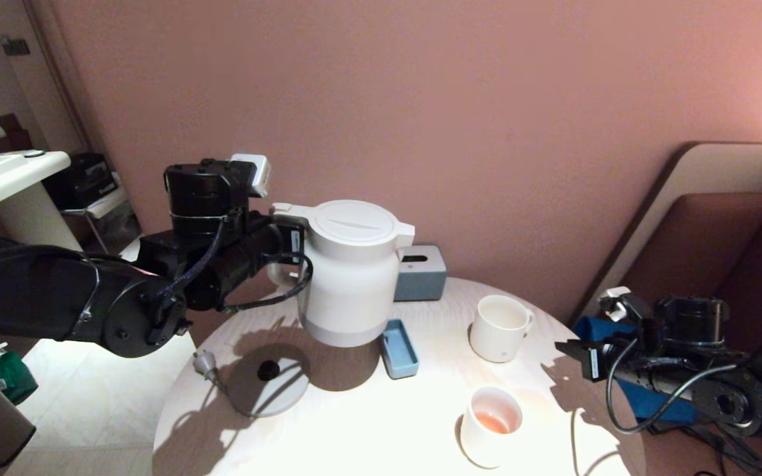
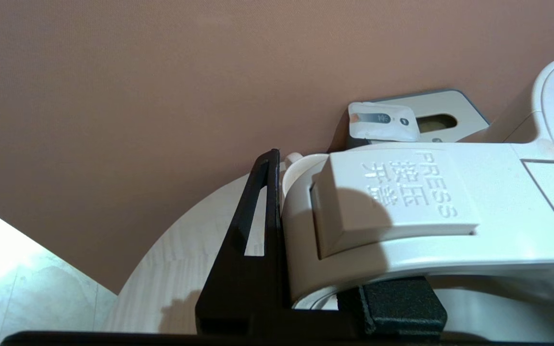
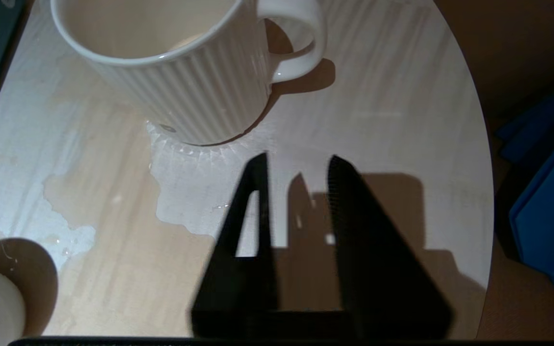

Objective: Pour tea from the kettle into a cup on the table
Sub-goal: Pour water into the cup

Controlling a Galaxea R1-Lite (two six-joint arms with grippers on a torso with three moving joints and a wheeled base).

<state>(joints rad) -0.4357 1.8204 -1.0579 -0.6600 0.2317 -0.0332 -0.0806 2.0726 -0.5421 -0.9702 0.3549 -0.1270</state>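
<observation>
Kettle (image 1: 354, 271) hangs left of centre above the bench (image 1: 354, 423), left gripper (image 2: 306, 298) clamping its handle; right gripper (image 3: 296, 192), jaws parted and empty, lower right beside the cup (image 1: 499, 327).

One cream-white electric kettle (image 1: 353, 274) was in view, and one grey round base disc (image 1: 268, 378) with one plug (image 1: 205, 363) on its cord. Cups numbered two: one ribbed white mug (image 1: 499, 327) with a loop handle and one white cup (image 1: 490, 426) holding pale orange-pink tea (image 1: 493, 422). There was one small blue tray (image 1: 399, 348), one grey-blue box (image 1: 420, 272) with a slot in its top, and one round wooden table (image 1: 368, 423). Two robot grippers showed: the left gripper (image 1: 286, 248) and the right gripper (image 1: 576, 357).
</observation>
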